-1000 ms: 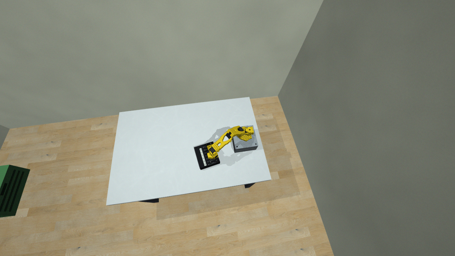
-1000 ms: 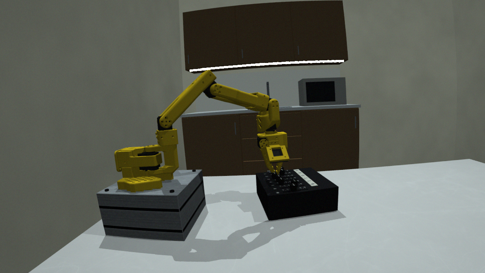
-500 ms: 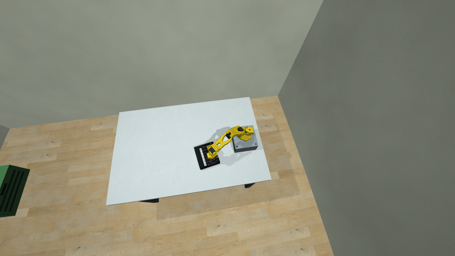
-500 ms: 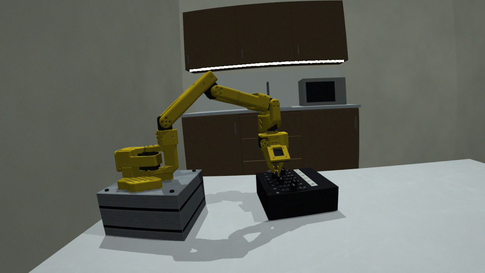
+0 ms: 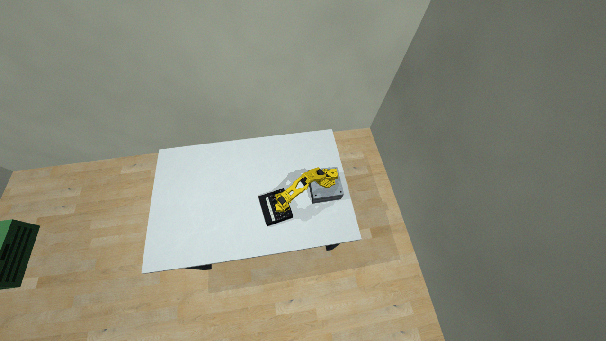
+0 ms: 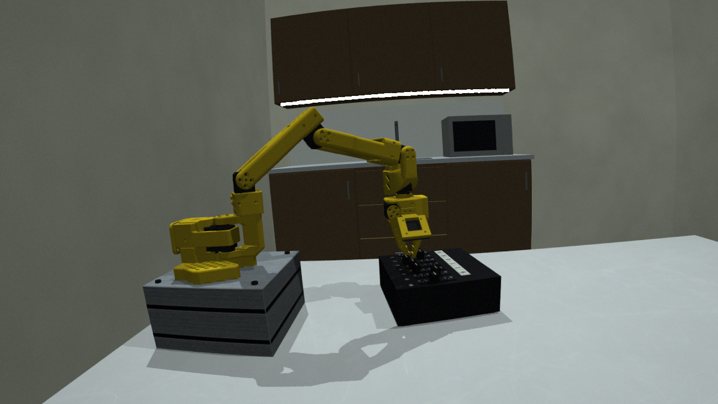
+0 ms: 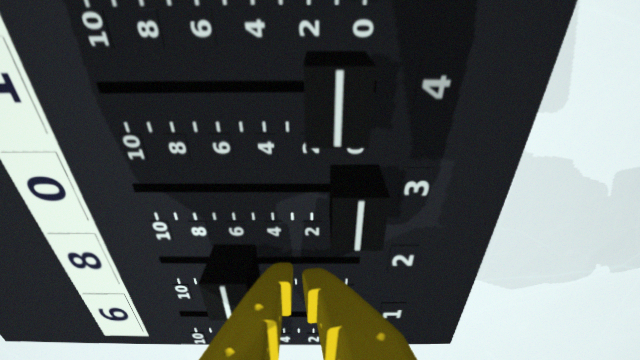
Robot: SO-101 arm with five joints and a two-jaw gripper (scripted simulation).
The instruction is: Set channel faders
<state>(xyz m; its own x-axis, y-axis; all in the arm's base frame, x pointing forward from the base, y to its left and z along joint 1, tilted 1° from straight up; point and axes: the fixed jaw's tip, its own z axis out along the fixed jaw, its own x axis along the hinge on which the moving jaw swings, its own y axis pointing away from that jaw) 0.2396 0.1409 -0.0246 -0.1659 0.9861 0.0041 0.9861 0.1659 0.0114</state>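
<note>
With its fingertips pressed together on nothing, the gripper (image 5: 279, 210) (image 6: 414, 255) (image 7: 298, 267) seems to be setting the channel 2 fader (image 7: 229, 272), lower centre of the wrist frame, probably needing a leftward nudge toward 8.

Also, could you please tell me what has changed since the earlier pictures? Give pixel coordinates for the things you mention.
The gripper (image 5: 281, 207) (image 6: 413, 256) (image 7: 298, 271) has shifted very slightly away from the base block (image 5: 327, 196) (image 6: 210, 321), toward the tape (image 5: 270, 210) (image 6: 451, 262) (image 7: 62, 217). It is shut; I see nothing taken hold of or let go. The desk (image 5: 263, 211) (image 6: 449, 303) (image 7: 480, 150) and base block stayed put; whether any fader moved, I cannot tell.
</note>
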